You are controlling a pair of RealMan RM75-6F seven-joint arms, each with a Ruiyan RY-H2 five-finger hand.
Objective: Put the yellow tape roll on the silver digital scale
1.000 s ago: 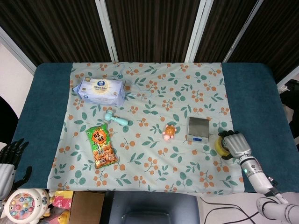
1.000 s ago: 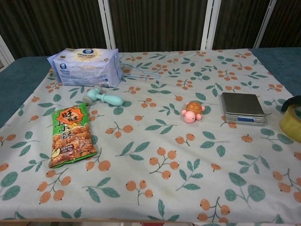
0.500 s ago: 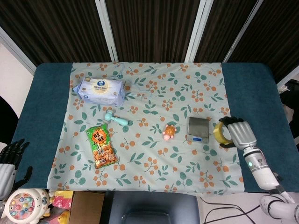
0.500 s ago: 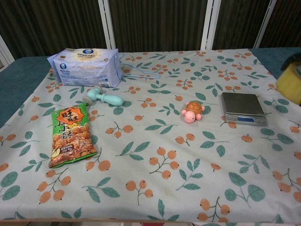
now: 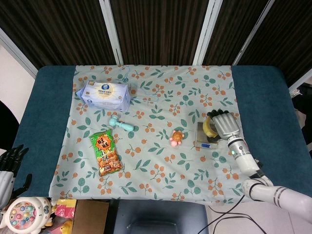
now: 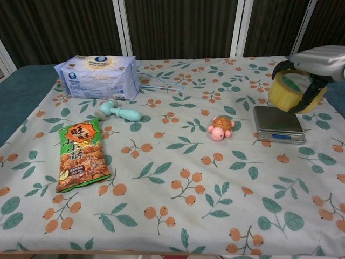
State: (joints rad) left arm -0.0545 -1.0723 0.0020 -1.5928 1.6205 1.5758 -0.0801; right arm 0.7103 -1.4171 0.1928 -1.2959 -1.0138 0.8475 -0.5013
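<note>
Over floral tablecloth (image 6: 178, 162), right hand (image 6: 312, 67) is gripping yellow tape roll (image 6: 288, 89), having carried it above silver digital scale (image 6: 277, 123), ready for lowering.

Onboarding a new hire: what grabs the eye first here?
The right hand holds the yellow tape roll in the air above the silver scale at the cloth's right side. Next, the bright snack bag at the left and the pink turtle toy just left of the scale.

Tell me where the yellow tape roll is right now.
The yellow tape roll is held in the right hand, in the air just over the silver digital scale at the table's right side, right of the pink turtle toy.
</note>
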